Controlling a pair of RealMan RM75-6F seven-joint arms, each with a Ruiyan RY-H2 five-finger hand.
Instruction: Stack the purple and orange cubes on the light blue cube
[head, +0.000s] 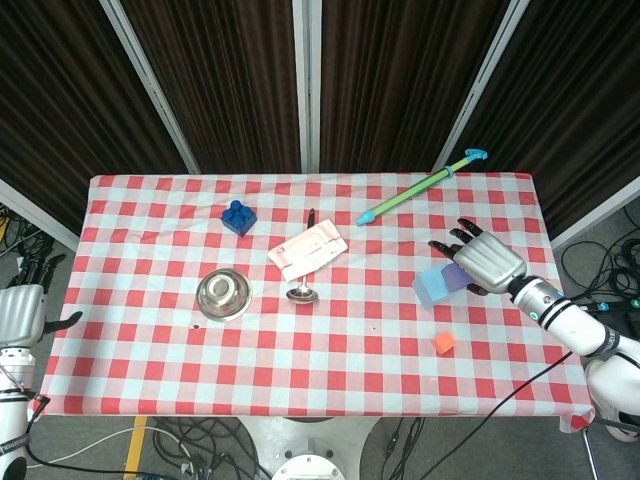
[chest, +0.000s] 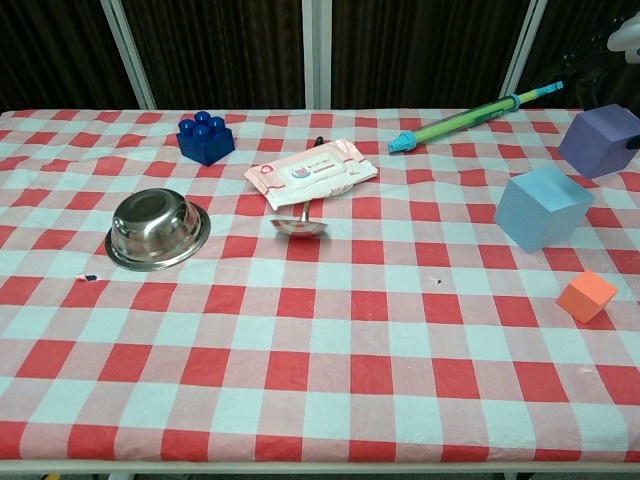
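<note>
The purple cube (head: 455, 277) is gripped under my right hand (head: 486, 259), just right of the light blue cube (head: 431, 287). In the chest view the purple cube (chest: 603, 138) hangs tilted at the far right edge, above and behind the light blue cube (chest: 541, 207), which rests on the table with nothing on top. A dark fingertip shows against the purple cube's right side there. The small orange cube (head: 443, 343) lies nearer the front edge, also seen as the orange cube (chest: 587, 296). My left hand (head: 21, 311) is off the table's left side, fingers apart and holding nothing.
A steel bowl (chest: 157, 230), a pink wipes packet (chest: 311, 172), a metal ladle (chest: 299, 225) and a dark blue toy brick (chest: 205, 138) occupy the left and middle. A green and blue stick (chest: 478, 112) lies at the back right.
</note>
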